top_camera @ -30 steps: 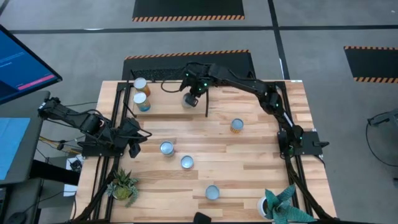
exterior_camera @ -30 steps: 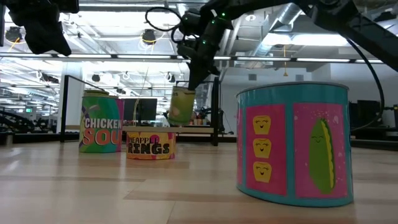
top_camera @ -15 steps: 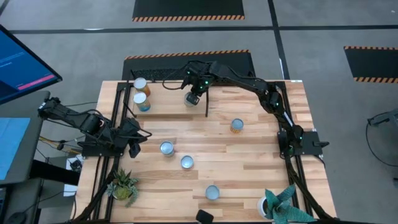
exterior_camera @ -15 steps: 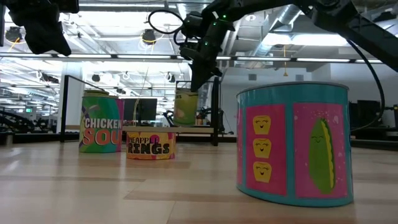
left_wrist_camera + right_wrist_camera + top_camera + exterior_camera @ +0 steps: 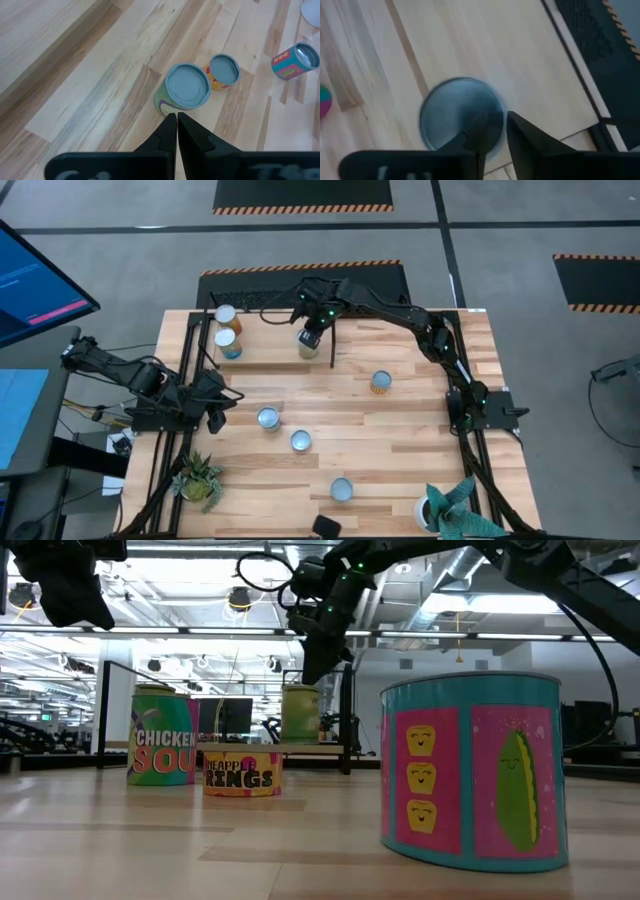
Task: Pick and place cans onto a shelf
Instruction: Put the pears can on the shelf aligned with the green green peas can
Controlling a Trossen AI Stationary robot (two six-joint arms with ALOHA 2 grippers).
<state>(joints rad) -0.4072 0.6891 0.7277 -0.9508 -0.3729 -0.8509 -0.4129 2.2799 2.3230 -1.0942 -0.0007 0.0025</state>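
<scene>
A yellow-green can (image 5: 308, 343) (image 5: 300, 712) stands upright on its base on the shelf (image 5: 270, 330), the raised light wood panel at the table's far side. My right gripper (image 5: 311, 328) (image 5: 490, 125) is starting to open at the can's pale top (image 5: 455, 107), fingers pointing down; in the low view its tips (image 5: 316, 672) are at the can's top. Two more cans (image 5: 227, 315) (image 5: 229, 343) stand on the shelf's left end. Several cans stand loose on the table (image 5: 268, 418) (image 5: 300, 441) (image 5: 341, 489) (image 5: 380, 383). My left gripper (image 5: 215, 416) (image 5: 176, 117) waits shut at the table's left side.
The shelf's black post (image 5: 332, 352) stands right beside the set-down can. Potted plants sit at the near left (image 5: 198, 478) and near right (image 5: 450, 508) corners. A large pink can (image 5: 470, 770) fills the low view's foreground, hiding what lies behind it.
My right gripper has carried the yellow-green can, which hung tilted over the shelf, a little toward the table's far right and down. The can has come upright and now stands on the shelf. The gripper is starting to open at its top.
</scene>
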